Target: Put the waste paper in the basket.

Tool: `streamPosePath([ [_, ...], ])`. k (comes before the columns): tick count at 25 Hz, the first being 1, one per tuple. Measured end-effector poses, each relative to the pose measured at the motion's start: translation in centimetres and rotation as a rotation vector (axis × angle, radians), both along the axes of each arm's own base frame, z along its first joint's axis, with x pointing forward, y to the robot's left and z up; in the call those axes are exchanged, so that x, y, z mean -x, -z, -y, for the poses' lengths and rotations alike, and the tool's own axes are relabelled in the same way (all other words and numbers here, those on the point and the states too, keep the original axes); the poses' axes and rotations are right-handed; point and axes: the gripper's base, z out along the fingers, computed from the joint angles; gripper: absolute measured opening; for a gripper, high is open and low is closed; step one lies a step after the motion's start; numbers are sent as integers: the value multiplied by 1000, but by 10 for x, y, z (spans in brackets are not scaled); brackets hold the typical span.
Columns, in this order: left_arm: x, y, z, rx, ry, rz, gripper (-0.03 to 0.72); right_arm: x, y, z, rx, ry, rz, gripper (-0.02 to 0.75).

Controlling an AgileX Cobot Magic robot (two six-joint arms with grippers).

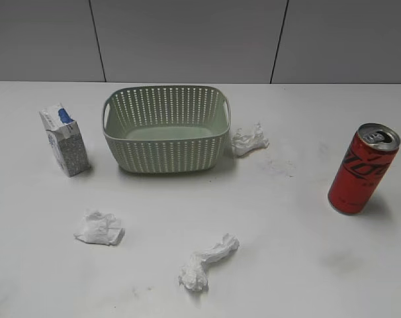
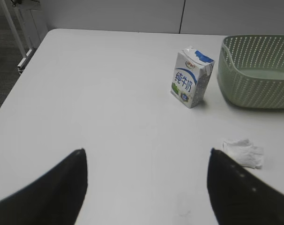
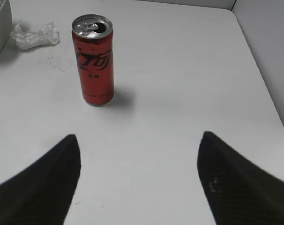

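Note:
The sage-green slotted basket (image 1: 165, 154) stands at the back middle of the white table, with nothing visible inside. One paper wad (image 1: 248, 140) lies just right of it. A second wad (image 1: 99, 228) lies front left. A longer twisted wad (image 1: 207, 261) lies front middle. In the left wrist view the basket (image 2: 254, 89) is far right and one wad (image 2: 244, 152) lies beside the right finger. My left gripper (image 2: 146, 157) is open and empty over bare table. My right gripper (image 3: 138, 143) is open and empty; a wad (image 3: 34, 35) shows far left. Neither gripper shows in the exterior view.
A small white-and-blue milk carton (image 1: 65, 140) stands left of the basket; it also shows in the left wrist view (image 2: 191, 78). A red drink can (image 1: 362, 169) stands at the right, ahead of my right gripper (image 3: 93, 59). The table's right edge (image 3: 259, 79) is near.

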Motion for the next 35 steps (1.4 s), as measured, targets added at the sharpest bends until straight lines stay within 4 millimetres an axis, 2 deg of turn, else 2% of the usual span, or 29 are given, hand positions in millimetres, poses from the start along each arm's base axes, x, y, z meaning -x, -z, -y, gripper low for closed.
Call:
streamPosePath([
  [19,0,-1,0,-1,0,7,587,0,0,0,0,0,0,589],
  [25,-1,-22,0,9,-2,137,587,0,0,0,0,0,0,589],
  [29,-19,-34,3,-19,40,121,587,0,0,1,11,6,1,589],
  [35,-61,-44,10,-42,130,39,587,0,0,2,23,13,1,589],
])
